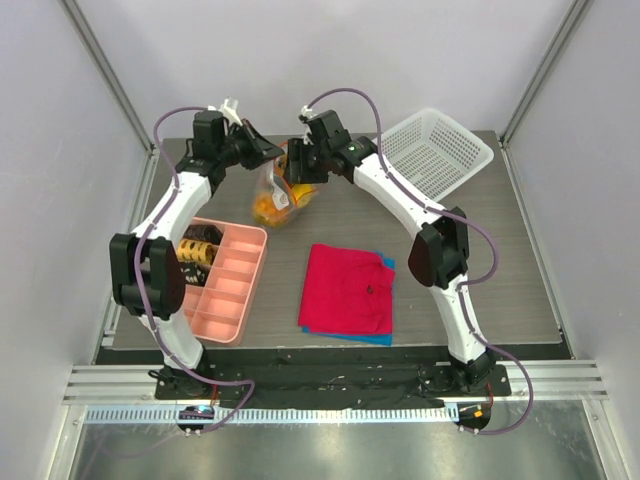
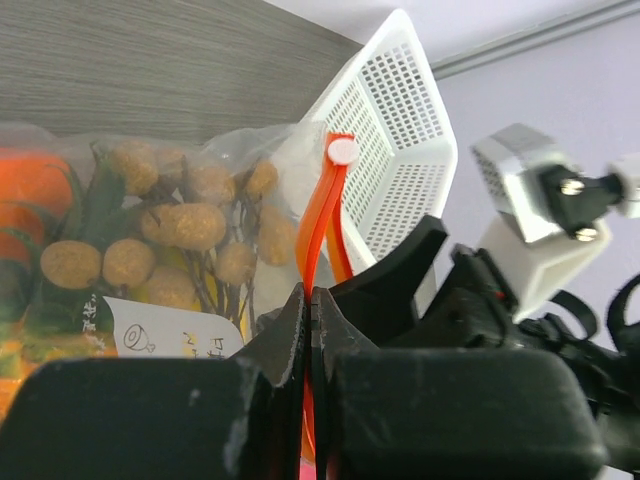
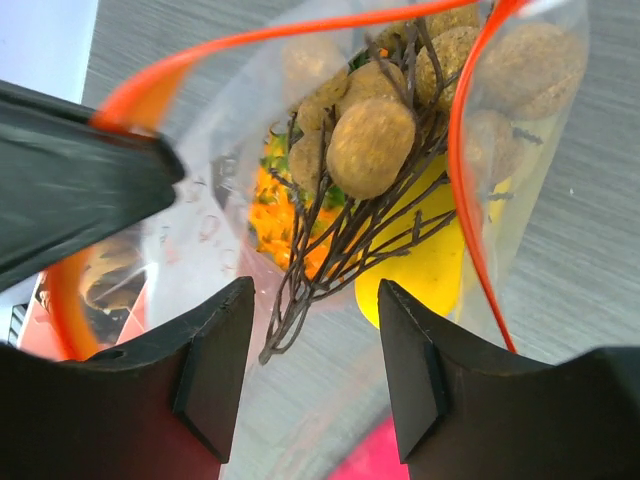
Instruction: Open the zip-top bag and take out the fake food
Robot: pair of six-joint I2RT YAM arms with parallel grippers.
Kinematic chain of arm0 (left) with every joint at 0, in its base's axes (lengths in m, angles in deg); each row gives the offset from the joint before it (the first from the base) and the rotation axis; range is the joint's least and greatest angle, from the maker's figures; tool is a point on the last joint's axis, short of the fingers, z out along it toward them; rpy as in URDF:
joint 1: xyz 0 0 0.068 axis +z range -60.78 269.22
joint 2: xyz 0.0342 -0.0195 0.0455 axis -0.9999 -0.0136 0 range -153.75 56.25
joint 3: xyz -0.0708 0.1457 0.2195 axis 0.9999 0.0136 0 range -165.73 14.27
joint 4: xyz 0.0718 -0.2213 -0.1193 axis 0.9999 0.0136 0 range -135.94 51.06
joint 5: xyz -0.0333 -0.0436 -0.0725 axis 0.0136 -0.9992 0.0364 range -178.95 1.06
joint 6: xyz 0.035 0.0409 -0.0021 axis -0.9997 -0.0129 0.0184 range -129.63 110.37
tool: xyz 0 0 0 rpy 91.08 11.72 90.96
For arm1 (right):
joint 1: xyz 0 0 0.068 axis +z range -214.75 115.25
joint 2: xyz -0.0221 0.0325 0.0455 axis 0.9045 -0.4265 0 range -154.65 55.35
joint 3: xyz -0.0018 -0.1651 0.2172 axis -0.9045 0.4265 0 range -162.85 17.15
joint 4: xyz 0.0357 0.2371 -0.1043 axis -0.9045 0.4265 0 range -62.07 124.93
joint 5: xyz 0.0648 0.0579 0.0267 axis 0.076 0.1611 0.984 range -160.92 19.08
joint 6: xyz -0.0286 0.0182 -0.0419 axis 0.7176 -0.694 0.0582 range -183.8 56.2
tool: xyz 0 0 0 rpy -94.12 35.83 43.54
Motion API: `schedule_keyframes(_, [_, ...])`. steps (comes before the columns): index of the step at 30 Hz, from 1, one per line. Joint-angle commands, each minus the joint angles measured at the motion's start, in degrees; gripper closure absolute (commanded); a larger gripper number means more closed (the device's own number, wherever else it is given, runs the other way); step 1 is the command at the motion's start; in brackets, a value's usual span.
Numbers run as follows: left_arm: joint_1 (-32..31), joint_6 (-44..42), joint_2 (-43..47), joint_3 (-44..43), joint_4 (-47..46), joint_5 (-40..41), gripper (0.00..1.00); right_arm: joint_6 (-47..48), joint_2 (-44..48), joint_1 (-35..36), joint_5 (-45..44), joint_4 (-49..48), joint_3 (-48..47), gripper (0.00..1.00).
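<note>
Item, nearest the arm bases: a red cloth point(image 1: 348, 288) lying on a blue one, and to its left a pink tray point(image 1: 225, 300) with dark pieces in its far compartments. Item, beyond these: the bag point(image 1: 278, 200), standing mid-table between the two grippers, its mouth pulled into an open loop. We noted the left gripper point(image 2: 310, 310) clamped on the orange zip strip point(image 2: 322, 215) at one lip. The right gripper point(image 3: 312, 340) hung over the mouth with its jaws parted and nothing in them. Item, inside: the fake food point(image 3: 370, 145), a twiggy cluster of brown balls, a yellow fruit and orange pieces. We judged the bag thin, slippery and limp, best held by its stiffer strip. We judged the food light and hard, the cluster easiest to pinch by its stems. Item, farthest, at the right: a white basket point(image 1: 440, 150).
</note>
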Motion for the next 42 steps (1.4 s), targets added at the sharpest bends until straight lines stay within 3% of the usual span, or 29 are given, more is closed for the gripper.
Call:
schedule_keyframes(1, [0.20,1.33,3.23,0.67,-5.50,-2.36,1.00,-1.73,1.02,0.90,-1.39,-1.54,1.05,0.41])
schedule_keyframes(12, [0.20,2.03,3.14,1.98,-6.47,-2.71,1.00,-5.68,-6.45,0.82,-2.80,-2.85,-5.18,0.43])
schedule_keyframes(15, [0.12,1.77,2.96,2.25,-6.47,-2.36,1.00,-6.12,-7.24,0.38,-3.42,-3.12,-6.67,0.51])
schedule_keyframes(17, [0.20,0.90,2.61,2.42,-6.04,-1.84,1.00,-6.12,-6.98,0.20,-4.20,-3.30,-7.03,0.60])
schedule_keyframes(18, [0.29,0.63,2.44,2.25,-5.69,-1.66,1.00,-5.86,-6.80,-0.06,-4.12,-3.30,-7.11,0.68])
schedule_keyframes(19, [0.38,0.45,2.26,2.25,-5.42,-1.57,1.00,-5.86,-6.37,-0.50,-3.86,-3.30,-7.29,0.84])
schedule_keyframes(21, [0.29,0.28,2.09,2.16,-5.07,-1.57,1.00,-5.42,-5.23,-0.94,-3.86,-3.47,-7.29,0.99])
schedule_keyframes(33, [2.31,-1.48,2.35,1.63,-2.43,1.15,1.00,2.39,8.21,-1.47,-0.69,-2.24,-3.96,0.99])
schedule_keyframes(42, [2.84,-0.07,0.68,1.63,-2.17,0.18,1.00,5.66,12.97,-1.56,-0.34,-8.65,-5.09,0.99])
